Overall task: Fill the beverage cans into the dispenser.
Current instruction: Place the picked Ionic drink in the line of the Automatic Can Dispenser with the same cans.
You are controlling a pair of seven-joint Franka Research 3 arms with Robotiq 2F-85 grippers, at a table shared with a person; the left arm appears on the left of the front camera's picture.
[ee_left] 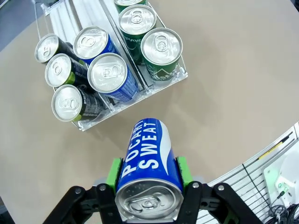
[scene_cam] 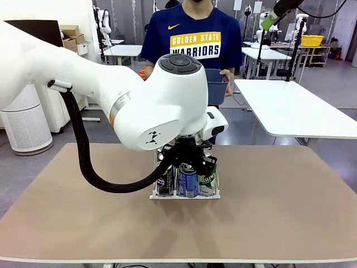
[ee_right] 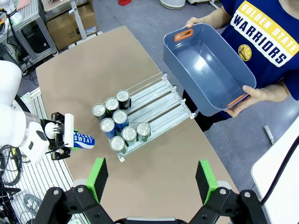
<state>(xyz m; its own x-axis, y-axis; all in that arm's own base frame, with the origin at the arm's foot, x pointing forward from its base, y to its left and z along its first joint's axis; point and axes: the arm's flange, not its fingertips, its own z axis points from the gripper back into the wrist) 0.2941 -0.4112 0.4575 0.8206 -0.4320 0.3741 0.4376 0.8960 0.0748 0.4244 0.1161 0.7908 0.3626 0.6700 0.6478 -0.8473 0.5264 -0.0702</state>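
Our left pincer [ee_left: 148,186] is clamped on a blue can [ee_left: 148,161], its long axis pointing ahead toward the dispenser [ee_left: 140,86], just beyond near the table's middle. Its centre lane holds two blue cans. Our right pincer [ee_right: 152,179] hangs high, gaping and empty.

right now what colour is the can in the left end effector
Blue with a white band and white lettering, silver top: the can in the left end effector, clearest in the left wrist view.
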